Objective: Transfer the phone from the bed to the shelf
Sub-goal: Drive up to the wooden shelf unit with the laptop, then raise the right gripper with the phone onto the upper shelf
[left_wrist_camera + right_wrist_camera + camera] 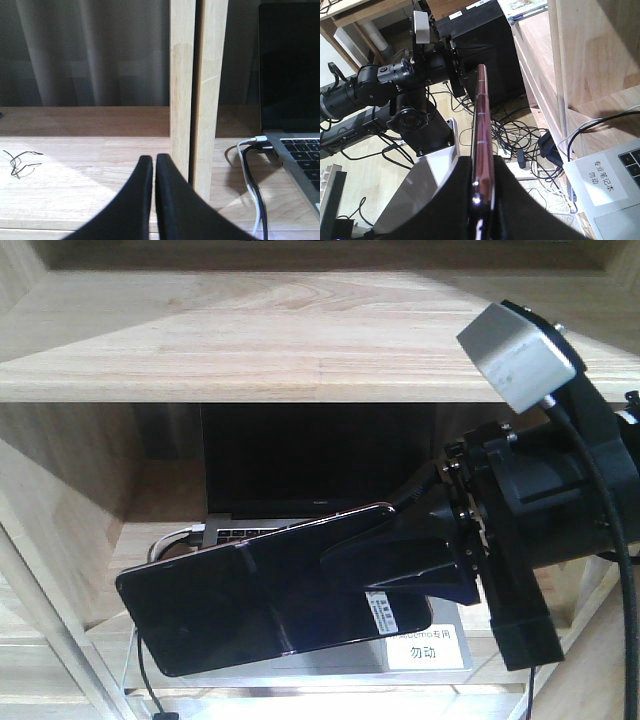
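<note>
In front of the shelf (250,330), the right gripper (482,172) is clamped on the phone (250,600) near its sticker end and holds it in the air, not yet on a plank. The phone looks thin, stiff and glossy, so prob. slippery & fragile; a hold on the flat faces seems right. The left gripper (154,200) has its fingers together, w/ nothing between. The laptop (310,470), its cable (250,175) and a white label (430,650) crowd that compartment.

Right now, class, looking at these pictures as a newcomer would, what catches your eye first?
The glossy black phone, tilted and clamped in the right gripper, hangs in front of a compartment of the shelf. Behind it, an open laptop with a dark screen sits inside that compartment. The left gripper is shut and empty, close to a pale wooden upright.
</note>
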Tool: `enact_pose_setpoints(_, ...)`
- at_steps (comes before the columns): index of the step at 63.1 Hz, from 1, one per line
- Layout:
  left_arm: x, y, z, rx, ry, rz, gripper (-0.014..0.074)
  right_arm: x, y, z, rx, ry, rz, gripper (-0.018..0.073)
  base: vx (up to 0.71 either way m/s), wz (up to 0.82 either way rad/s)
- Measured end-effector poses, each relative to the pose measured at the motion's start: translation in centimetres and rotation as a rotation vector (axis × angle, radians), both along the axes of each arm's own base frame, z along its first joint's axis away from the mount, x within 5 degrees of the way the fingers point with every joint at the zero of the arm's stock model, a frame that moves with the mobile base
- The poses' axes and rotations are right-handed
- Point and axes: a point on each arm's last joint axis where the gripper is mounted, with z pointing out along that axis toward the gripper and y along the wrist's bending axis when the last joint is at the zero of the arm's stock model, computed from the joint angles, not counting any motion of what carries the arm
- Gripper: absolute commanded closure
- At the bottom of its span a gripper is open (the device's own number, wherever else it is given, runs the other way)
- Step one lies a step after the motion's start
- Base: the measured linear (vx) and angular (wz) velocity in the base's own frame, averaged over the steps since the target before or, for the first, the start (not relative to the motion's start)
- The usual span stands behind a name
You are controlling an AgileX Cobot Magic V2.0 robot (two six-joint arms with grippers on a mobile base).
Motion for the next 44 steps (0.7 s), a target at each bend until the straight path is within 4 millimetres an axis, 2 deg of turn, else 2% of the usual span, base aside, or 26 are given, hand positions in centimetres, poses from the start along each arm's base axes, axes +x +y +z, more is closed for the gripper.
enact_pose_setpoints(44, 0.0, 0.0, 0.0, 0.0, 0.0, 0.0, 0.0595, -0.01, 0.02, 0.04, 0.006, 0.024, -0.011, 0.0561, 0.0, 0.0)
